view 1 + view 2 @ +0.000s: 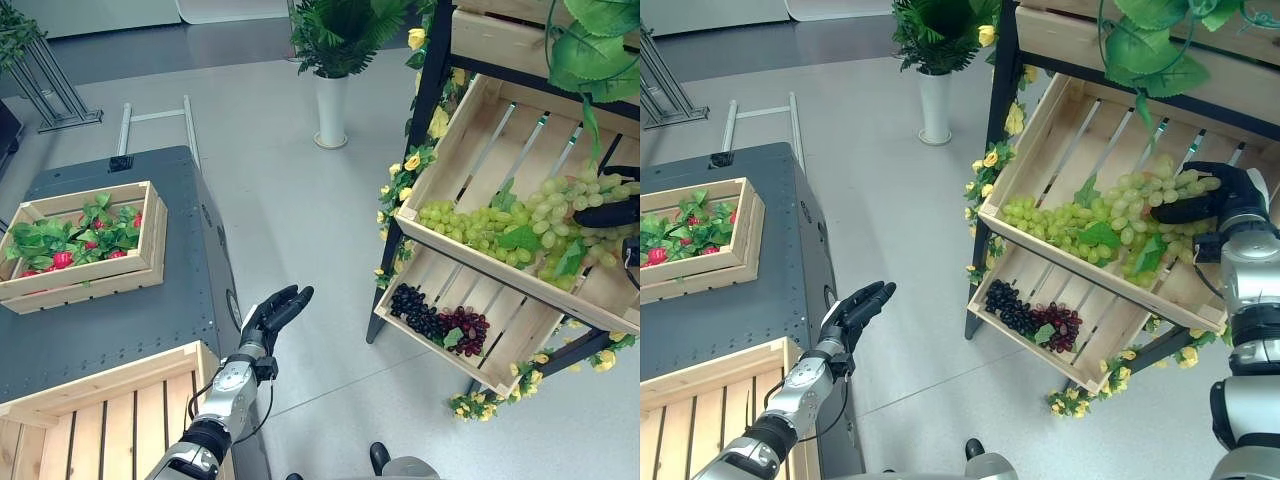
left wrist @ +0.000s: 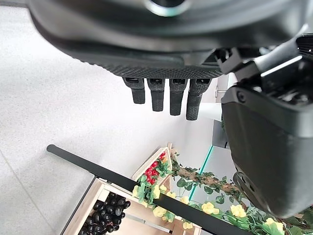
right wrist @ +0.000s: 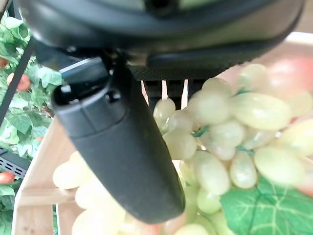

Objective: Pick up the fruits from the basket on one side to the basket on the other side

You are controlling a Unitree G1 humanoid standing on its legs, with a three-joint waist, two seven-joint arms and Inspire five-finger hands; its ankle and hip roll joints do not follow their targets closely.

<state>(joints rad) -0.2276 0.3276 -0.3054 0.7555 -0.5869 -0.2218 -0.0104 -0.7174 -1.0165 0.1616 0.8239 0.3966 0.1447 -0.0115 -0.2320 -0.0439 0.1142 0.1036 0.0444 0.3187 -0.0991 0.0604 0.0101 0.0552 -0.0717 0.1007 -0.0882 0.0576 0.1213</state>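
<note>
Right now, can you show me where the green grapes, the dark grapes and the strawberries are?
green grapes (image 1: 470, 228): left eye view, middle of the bunch in the upper tilted crate.
dark grapes (image 1: 415, 310): left eye view, black cluster in the lower crate.
strawberries (image 1: 62, 259): left eye view, a red berry among leaves.
</note>
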